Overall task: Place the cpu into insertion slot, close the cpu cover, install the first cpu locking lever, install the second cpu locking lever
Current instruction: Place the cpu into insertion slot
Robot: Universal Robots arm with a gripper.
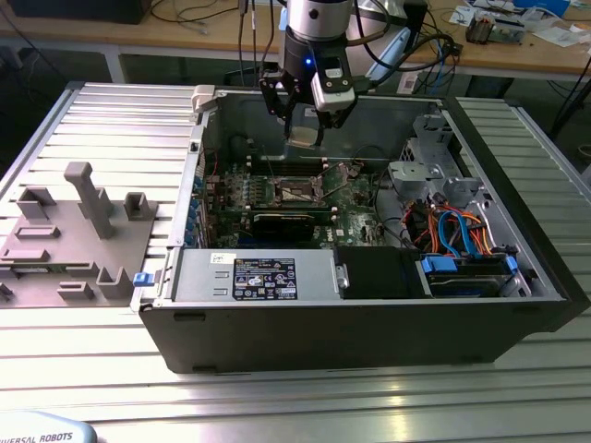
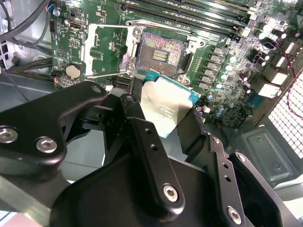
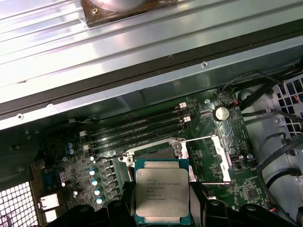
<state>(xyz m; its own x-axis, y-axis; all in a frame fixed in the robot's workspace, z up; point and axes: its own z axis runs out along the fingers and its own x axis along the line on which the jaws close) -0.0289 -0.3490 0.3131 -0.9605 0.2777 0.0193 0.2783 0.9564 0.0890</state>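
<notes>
My gripper hangs inside the open computer case, shut on the cpu, a small silver-topped square chip. In both wrist views the black fingers clamp the cpu by two opposite edges, and it sits a little above the green motherboard. The insertion slot lies bare just beyond the chip, its dark pin field showing. The cpu cover stands swung open beside the slot, with thin wire levers along it. From the first wrist view, the cpu hides part of the insertion slot, and the cpu cover lies beside it.
Long black memory slots run beside the socket. The case's metal wall rises on the exterior view's left. A power supply fills the near side, and a drive cage with blue and orange cables sits on the right. A grey fixture stands outside the case.
</notes>
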